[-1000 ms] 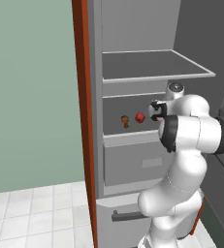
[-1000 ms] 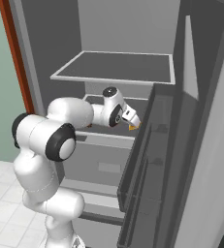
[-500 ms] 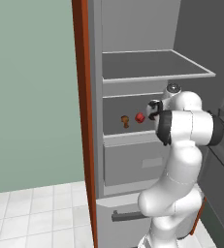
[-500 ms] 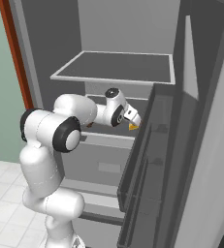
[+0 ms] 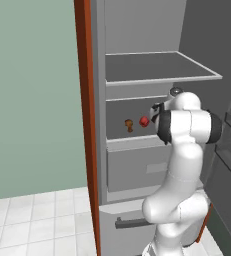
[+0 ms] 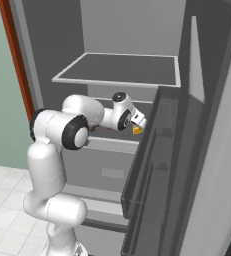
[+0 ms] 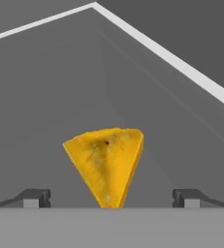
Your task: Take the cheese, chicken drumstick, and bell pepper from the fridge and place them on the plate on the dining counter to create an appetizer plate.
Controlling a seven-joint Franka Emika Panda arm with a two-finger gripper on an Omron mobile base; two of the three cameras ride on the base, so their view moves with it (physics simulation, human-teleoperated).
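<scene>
The cheese (image 7: 107, 164) is a small yellow-orange wedge with a pointy end facing down in the hand view; its face looks bumpy with a tiny dark speck near the top; it sits on a grey shelf inside the fridge (image 5: 137, 30), on the middle level under the big flat shelf. The pincer (image 7: 111, 197) is wide open; its two dark finger tips stand one on each side of the cheese, well apart from it, and they do not touch it; nothing is held. From the right base view the cheese (image 6: 137, 130) peeks out as a little orange bit just by the white hand.

The bell pepper (image 5: 144, 121) is small, red and round; it sits on the same shelf, just beside the arm. The chicken drumstick (image 5: 129, 125) is small, brown and knobbly; it stands near the pepper, on its left in the left base view, not touching it.

I can see no words or labels on any of these things.
</scene>
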